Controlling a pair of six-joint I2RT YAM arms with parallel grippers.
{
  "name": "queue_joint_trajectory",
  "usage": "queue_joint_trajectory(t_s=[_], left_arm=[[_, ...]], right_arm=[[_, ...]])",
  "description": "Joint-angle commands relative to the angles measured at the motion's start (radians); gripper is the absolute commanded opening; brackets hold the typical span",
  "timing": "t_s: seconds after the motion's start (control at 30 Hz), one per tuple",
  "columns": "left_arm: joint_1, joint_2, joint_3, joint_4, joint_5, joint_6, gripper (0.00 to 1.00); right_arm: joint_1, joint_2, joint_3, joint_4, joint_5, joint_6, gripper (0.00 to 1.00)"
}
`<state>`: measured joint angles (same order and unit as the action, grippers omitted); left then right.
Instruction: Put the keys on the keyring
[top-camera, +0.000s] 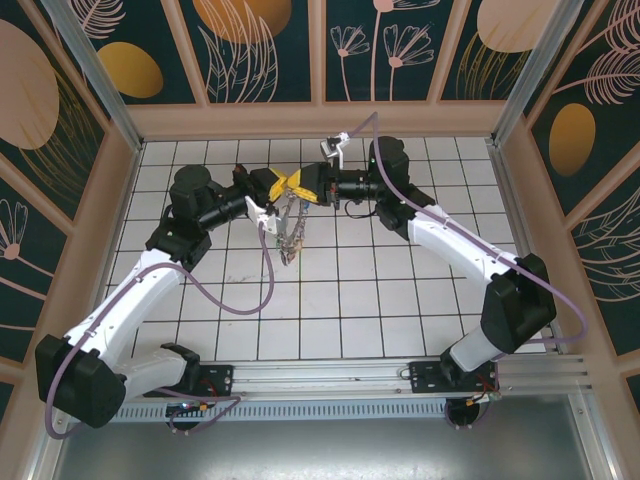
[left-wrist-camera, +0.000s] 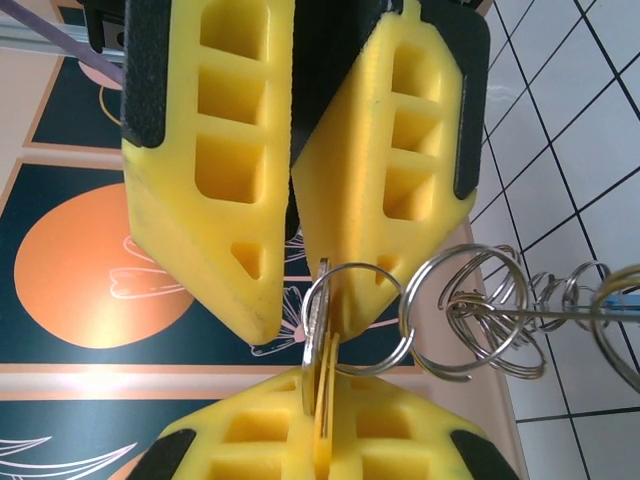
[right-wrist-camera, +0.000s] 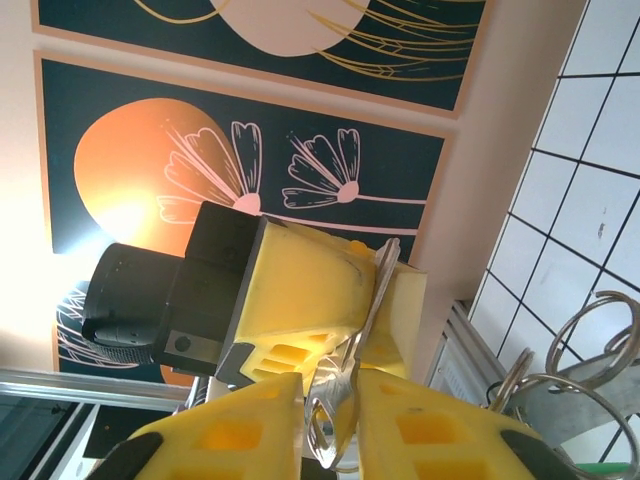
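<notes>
Passing the keys from the left gripper to the right looks to be the step in hand. From above, both arms meet nose to nose over the middle of the tiled floor, the left gripper (top-camera: 283, 185) and right gripper (top-camera: 308, 190) almost touching. The keyring (top-camera: 291, 225) droops beneath them, and a few keys (top-camera: 289, 255) dangle at its low end. On the left wrist camera, the left fingers are clamped tight on flat keys, held edge-on, and springy silver coils trail off to the right. Opposite, the right fingers are still closing around a flat key (left-wrist-camera: 322, 425); whether it is on the wire yet I cannot tell. The right wrist camera shows that key as a silver blade between yellow pads. Next, I reckon, the right fingers must close on the keys and the left let go, which looks fiddly with so little slack.
</notes>
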<state>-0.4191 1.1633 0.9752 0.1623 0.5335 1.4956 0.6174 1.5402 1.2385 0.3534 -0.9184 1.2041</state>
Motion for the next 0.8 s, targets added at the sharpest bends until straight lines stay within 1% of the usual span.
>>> queue_joint_trajectory(t_s=[0.0,0.17,0.23,0.27,0.3,0.33,0.4,0.5,0.53,0.6,0.67,0.77], left_arm=[[-0.007,-0.019,0.003,0.025,0.033,0.018,0.00],[-0.007,-0.022,0.003,0.025,0.029,0.018,0.00],[-0.007,-0.025,-0.009,0.026,0.028,0.008,0.00],[-0.007,-0.027,-0.021,0.031,0.028,-0.009,0.05],[-0.007,-0.030,-0.025,0.036,0.028,-0.031,0.12],[-0.007,-0.037,-0.028,0.040,0.032,-0.069,0.16],[-0.007,-0.056,-0.038,0.044,0.036,-0.144,0.20],[-0.007,-0.090,-0.070,0.050,0.036,-0.230,0.32],[-0.007,-0.100,-0.077,0.042,0.036,-0.252,0.34],[-0.007,-0.119,-0.090,0.031,0.029,-0.300,0.34],[-0.007,-0.142,-0.112,0.036,0.025,-0.353,0.33],[-0.007,-0.179,-0.155,0.076,0.018,-0.450,0.34]], right_arm=[[0.018,0.009,0.016,0.078,-0.036,0.009,0.18],[0.019,0.008,0.010,0.083,-0.039,0.010,0.09],[0.019,0.007,0.006,0.088,-0.037,0.011,0.03],[0.017,0.005,0.001,0.092,-0.033,0.011,0.00],[0.016,0.004,-0.003,0.094,-0.029,0.013,0.00],[0.015,0.004,-0.008,0.105,-0.025,0.015,0.00],[0.012,0.000,-0.021,0.130,-0.015,0.015,0.00],[0.005,-0.011,-0.050,0.179,0.016,0.000,0.00],[0.003,-0.016,-0.062,0.204,0.032,-0.009,0.00],[0.001,-0.029,-0.081,0.235,0.065,-0.036,0.00],[0.001,-0.046,-0.088,0.223,0.111,-0.088,0.00],[0.012,-0.085,-0.080,0.160,0.186,-0.228,0.00]])
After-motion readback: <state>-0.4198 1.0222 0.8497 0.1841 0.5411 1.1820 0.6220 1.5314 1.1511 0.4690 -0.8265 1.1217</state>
